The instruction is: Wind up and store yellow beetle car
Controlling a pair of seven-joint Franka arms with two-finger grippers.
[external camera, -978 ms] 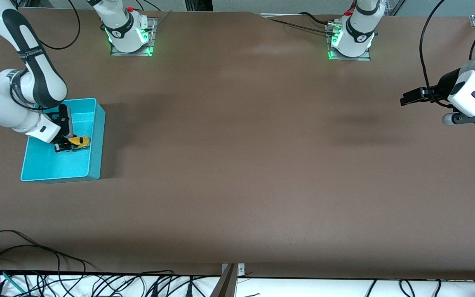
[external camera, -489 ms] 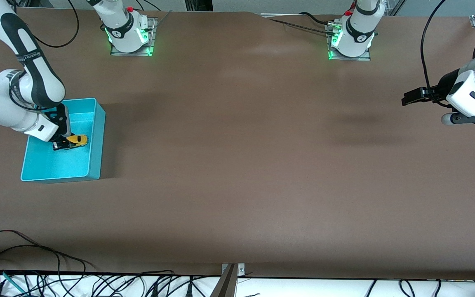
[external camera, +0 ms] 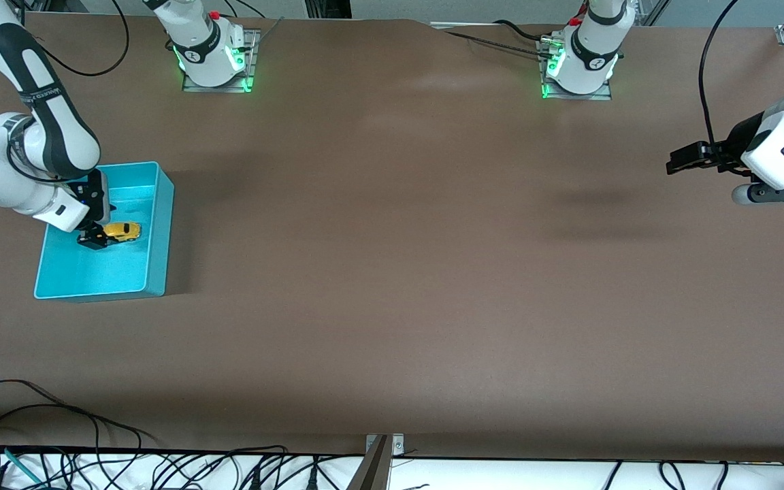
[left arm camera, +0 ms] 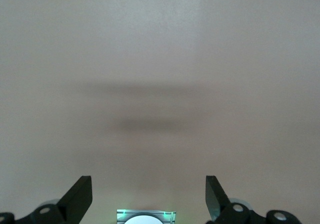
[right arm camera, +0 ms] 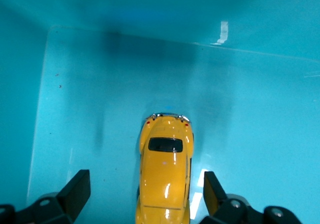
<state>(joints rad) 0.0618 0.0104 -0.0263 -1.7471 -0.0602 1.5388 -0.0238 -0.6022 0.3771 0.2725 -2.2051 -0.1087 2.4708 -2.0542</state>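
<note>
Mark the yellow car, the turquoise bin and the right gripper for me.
yellow beetle car (right arm camera: 166, 176), right wrist view, on its roof.
turquoise bin (external camera: 160, 235), front view, on its side wall.
right gripper (right arm camera: 145, 194), right wrist view, between its open fingertips.

Bright yellow beetle car (right arm camera: 166, 176) with dark windows, plain turquoise bin (external camera: 158, 239), brown table (external camera: 392, 272).

Both arms are glossy white with black joint bands; the right arm (external camera: 38, 129) carries small lettering on one band. Round white bases (external camera: 211, 51) glow green at the rim (each has a red button on top). Black cables trail off them. Grippers are black, with wedge-shaped fingers (left arm camera: 79, 199).
</note>
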